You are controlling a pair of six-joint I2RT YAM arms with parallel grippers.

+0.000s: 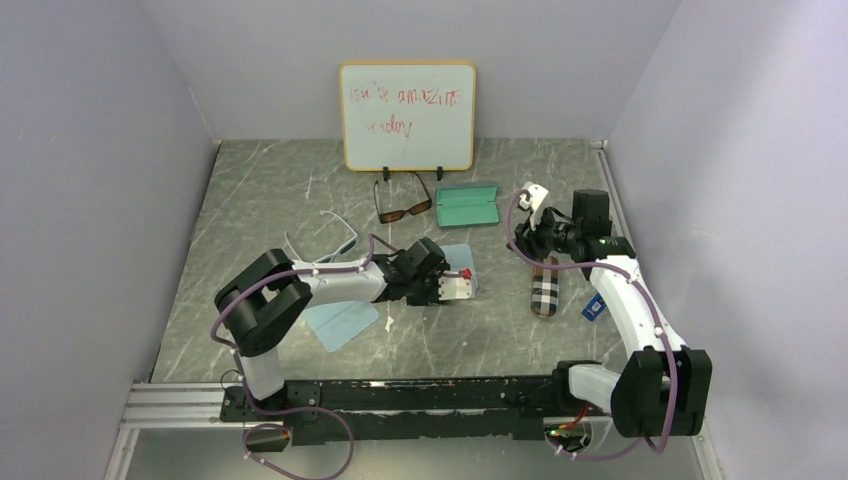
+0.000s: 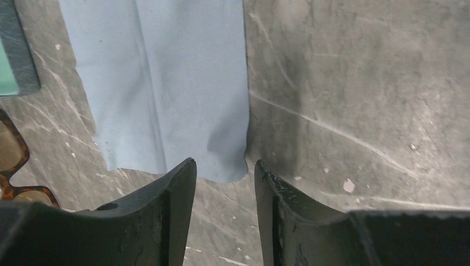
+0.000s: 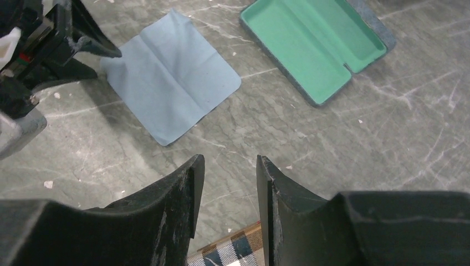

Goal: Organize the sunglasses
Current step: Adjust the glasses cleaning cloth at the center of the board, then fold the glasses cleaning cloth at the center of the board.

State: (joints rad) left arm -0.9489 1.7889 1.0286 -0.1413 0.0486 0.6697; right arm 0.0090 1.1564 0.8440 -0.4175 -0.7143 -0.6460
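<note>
The brown sunglasses (image 1: pixel 403 206) lie unfolded in front of the whiteboard; a corner shows in the left wrist view (image 2: pixel 12 160). The white sunglasses (image 1: pixel 343 233) lie left of them, behind my left arm. My left gripper (image 1: pixel 462 290) (image 2: pixel 224 163) is open and empty, low over the table at the near corner of a light-blue cloth (image 2: pixel 166 83). My right gripper (image 1: pixel 527 243) (image 3: pixel 230 159) is open and empty, high above the table, beyond the far end of the plaid case (image 1: pixel 545 286) (image 3: pixel 235 250).
An open grey-blue case with green lining (image 1: pixel 467 206) (image 3: pixel 313 47) lies right of the brown pair. A second light-blue cloth (image 1: pixel 340 323) lies under the left arm. A small blue item (image 1: pixel 594 306) sits by the right arm. The whiteboard (image 1: pixel 407 115) stands at the back wall.
</note>
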